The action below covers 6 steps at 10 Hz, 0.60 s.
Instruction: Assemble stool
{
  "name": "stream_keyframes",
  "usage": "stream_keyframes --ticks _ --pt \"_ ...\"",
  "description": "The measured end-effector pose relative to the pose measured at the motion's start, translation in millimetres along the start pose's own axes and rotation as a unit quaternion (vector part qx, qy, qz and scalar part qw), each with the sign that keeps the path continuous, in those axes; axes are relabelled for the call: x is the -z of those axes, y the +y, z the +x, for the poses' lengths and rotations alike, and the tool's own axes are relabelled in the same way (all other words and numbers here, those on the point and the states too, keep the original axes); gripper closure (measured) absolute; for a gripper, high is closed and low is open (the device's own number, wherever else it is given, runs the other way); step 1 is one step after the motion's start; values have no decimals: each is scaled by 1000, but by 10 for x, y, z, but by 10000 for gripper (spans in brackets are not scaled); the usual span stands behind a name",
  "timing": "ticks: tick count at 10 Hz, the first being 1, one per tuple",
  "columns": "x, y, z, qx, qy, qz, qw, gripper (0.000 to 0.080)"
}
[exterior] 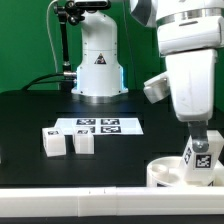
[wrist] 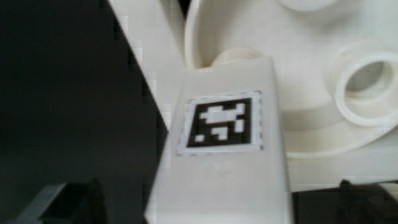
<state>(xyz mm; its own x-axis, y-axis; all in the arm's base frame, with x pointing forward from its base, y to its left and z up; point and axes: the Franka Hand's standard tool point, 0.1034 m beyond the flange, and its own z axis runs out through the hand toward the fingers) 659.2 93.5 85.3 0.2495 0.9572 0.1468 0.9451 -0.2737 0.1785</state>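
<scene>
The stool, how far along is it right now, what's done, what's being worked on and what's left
Nothing looks finished yet. In hand: the open gripper is around one leg upright on the seat at the near edge; the wrist view shows that leg against the seat's underside beside a round hole, though whether it is seated is unclear. Left: two loose legs lie by the marker board.

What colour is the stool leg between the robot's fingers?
White, with a black-and-white square marker; the leg shows best in the wrist view.

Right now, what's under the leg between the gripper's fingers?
The seat lies under the leg between the gripper's fingers; a round hole shows beside it. The leg's lower end and contact are hidden.
</scene>
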Motion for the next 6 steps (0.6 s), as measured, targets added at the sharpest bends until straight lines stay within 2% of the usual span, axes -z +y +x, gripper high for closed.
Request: stream_keyframes --ticks 2,4,6 --pt "2 17 -18 8 -2 -1 1000 151" --pt "-2 14 -23 7 -2 -1 1000 414" --pt "-1 9 -22 7 -3 0 1000 443"
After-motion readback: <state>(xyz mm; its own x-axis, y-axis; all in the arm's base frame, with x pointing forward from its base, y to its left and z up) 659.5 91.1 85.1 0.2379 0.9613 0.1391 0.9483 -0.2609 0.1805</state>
